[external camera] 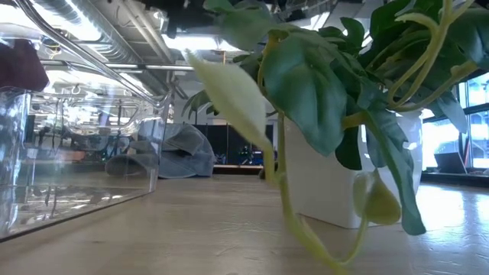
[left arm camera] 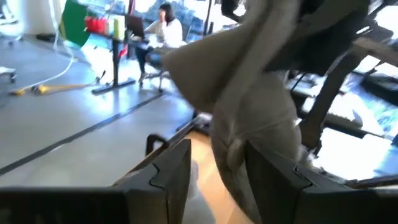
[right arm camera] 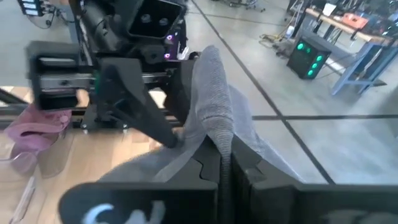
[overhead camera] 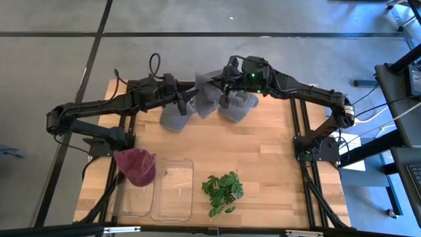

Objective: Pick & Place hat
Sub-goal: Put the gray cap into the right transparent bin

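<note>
On my light wooden slatted table (overhead camera: pixel 263 158), two clear plastic rectangular bins (overhead camera: pixel 172 189) sit side by side at the near edge. A green leafy plant in a white pot (overhead camera: pixel 222 191) stands just beside them.

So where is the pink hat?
In the high view, the pink hat sits on the table's left side, on the clear bins, left of the green plant.

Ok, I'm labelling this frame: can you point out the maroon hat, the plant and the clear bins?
maroon hat (overhead camera: pixel 136 166), high view, on its crown.
plant (overhead camera: pixel 222 190), high view, on the middle leaves.
clear bins (overhead camera: pixel 173 197), high view, on the bare floor of the right-hand bin.
</note>
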You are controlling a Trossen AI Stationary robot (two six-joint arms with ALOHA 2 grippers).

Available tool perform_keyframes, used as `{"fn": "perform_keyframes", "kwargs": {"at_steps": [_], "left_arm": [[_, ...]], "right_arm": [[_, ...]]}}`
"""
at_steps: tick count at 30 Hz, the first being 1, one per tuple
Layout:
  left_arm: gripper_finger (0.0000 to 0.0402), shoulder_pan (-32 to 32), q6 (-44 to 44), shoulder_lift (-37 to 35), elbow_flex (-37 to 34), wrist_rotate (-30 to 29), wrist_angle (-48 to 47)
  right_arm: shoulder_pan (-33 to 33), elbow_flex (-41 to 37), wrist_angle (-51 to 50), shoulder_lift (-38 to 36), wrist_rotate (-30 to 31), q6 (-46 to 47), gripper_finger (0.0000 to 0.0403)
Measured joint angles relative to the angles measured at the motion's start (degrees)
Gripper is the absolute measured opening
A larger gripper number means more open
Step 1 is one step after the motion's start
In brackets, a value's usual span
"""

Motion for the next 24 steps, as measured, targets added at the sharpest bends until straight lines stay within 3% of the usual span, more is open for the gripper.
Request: {"fn": "perform_keyframes", "kwargs": {"at_steps": [6, 13, 24], "left_arm": [[0.0147, 0.0, -0.5, 0.0, 0.0, -2.4, -1.8], [0.0139, 0.0, -0.6, 0.0, 0.0, 2.0, 0.0], [0.0076, 0.0, -1.9, 0.0, 0.0, 2.1, 0.6]], "right_arm": [[0.7, 0.0, -1.5, 0.0, -0.1, 0.3, 0.0011], [0.7, 0.0, -0.7, 0.0, 0.0, 0.3, 0.0009], [0.7, 0.0, 0.5, 0.0, 0.1, 0.3, 0.0012]]}}
